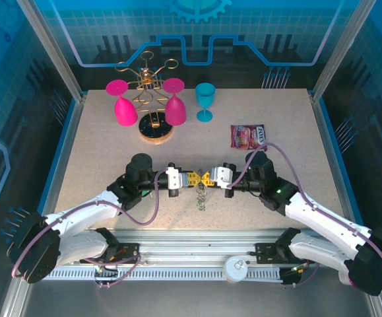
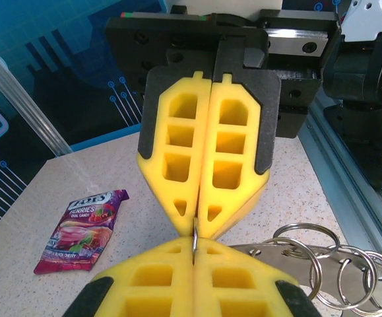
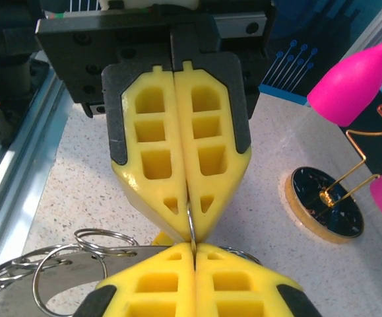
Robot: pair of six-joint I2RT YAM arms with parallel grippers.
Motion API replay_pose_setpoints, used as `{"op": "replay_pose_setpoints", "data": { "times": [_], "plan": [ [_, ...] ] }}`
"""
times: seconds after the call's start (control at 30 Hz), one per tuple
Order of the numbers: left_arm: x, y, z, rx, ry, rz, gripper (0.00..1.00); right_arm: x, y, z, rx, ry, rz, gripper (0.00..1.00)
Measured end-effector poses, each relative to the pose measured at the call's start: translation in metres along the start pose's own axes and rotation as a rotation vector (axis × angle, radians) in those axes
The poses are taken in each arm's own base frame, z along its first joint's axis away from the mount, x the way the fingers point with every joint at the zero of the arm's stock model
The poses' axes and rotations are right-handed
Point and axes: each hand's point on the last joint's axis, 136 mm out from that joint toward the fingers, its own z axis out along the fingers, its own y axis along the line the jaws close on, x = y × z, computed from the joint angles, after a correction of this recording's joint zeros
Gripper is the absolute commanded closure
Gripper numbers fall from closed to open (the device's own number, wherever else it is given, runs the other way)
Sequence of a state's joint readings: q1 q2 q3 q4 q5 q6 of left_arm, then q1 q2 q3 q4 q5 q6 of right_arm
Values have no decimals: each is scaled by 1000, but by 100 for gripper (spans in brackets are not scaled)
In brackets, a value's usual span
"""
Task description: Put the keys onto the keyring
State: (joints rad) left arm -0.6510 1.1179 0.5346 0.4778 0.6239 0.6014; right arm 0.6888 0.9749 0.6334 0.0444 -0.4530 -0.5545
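My left gripper (image 1: 194, 178) and right gripper (image 1: 209, 177) meet tip to tip above the middle of the table. Both are shut on one thin silver ring, the keyring (image 2: 194, 236), which stands edge-on between the two pairs of yellow pads. In the right wrist view the same keyring (image 3: 190, 224) bridges my right gripper (image 3: 194, 249) and the left gripper's tips (image 3: 191, 231). Several more split rings (image 2: 299, 225) and a flat silver blade with a hole (image 2: 270, 254) hang below as a bunch (image 1: 201, 196). I cannot tell whether that blade is one of the keys.
A purple candy packet (image 1: 248, 136) lies to the back right. At the back stands a round wooden rack base (image 1: 156, 129) with a gold wire frame and two pink glasses (image 1: 123, 105), and a teal glass (image 1: 205, 100) beside it. A metal rail runs along the near edge.
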Motion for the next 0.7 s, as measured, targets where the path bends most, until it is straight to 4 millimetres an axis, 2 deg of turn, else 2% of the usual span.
{"op": "replay_pose_setpoints", "data": {
  "times": [0.07,0.2,0.47,0.7],
  "plan": [
    [0,1,0,-3,1,0,99,0,0,0,1,1,0,100],
    [1,2,0,-11,8,-1,89,2,0,0,2,8,-1,100],
    [9,-1,-2,-15,53,-20,90,9,5,-1,-18,43,9,100],
    [11,-1,-2,-10,75,-24,84,9,6,-1,-25,45,13,100]
  ]
}}
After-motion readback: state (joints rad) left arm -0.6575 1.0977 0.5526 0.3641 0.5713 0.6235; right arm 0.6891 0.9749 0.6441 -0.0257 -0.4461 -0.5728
